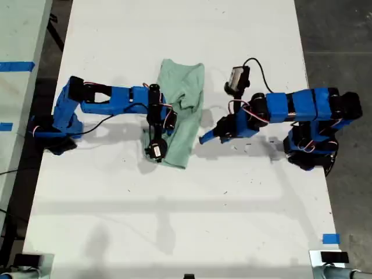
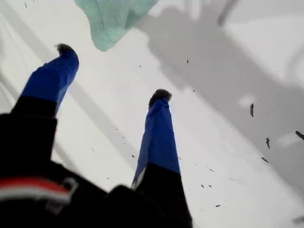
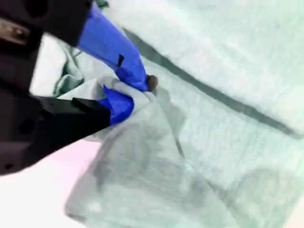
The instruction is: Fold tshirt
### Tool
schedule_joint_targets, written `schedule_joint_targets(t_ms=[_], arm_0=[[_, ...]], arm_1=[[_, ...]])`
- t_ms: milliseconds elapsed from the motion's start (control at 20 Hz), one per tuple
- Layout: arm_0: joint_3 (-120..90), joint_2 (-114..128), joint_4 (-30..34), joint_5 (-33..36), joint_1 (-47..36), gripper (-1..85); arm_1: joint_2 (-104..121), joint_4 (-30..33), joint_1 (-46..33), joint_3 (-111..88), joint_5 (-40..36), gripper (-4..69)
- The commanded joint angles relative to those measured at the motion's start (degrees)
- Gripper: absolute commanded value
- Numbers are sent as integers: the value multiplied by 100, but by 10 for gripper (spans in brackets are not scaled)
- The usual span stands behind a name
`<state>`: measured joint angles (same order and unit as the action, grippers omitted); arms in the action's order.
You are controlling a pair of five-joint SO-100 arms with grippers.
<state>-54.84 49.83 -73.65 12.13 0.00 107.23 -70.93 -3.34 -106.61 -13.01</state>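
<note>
The pale mint-green tshirt (image 1: pixel 187 96) lies bunched in a narrow strip on the white table (image 1: pixel 174 209), between the two blue arms. My second gripper (image 1: pixel 163 139), on the arm from the exterior view's left, reaches over the cloth. In the second wrist view my second gripper (image 3: pixel 137 92) is shut, pinching a raised fold of the tshirt (image 3: pixel 213 142). My first gripper (image 1: pixel 207 137), on the arm from the exterior view's right, sits just beside the strip's edge. My first gripper (image 2: pixel 113 71) is open over bare table, holding nothing, with a tshirt corner (image 2: pixel 114 16) ahead of it.
A blue tape mark (image 1: pixel 331 238) sits near the table's corner at the exterior view's lower right. A second table with blue tape (image 1: pixel 16 65) stands at that view's left. Dark floor (image 1: pixel 337 35) borders the table at its right.
</note>
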Motion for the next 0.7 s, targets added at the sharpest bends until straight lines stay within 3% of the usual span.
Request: schedule_joint_targets(t_ms=[0,150,400,650], arm_0=[[791,-703,-62,44,-70,261],[782,-606,-536,35,-88,316],[694,738,-2145,-185,-88,299],[519,2909,-3199,-88,-176,270]], arm_1=[[475,141,79,-44,123,285],[624,149,97,-202,176,284],[738,185,79,-308,176,282],[958,114,70,-369,176,282]])
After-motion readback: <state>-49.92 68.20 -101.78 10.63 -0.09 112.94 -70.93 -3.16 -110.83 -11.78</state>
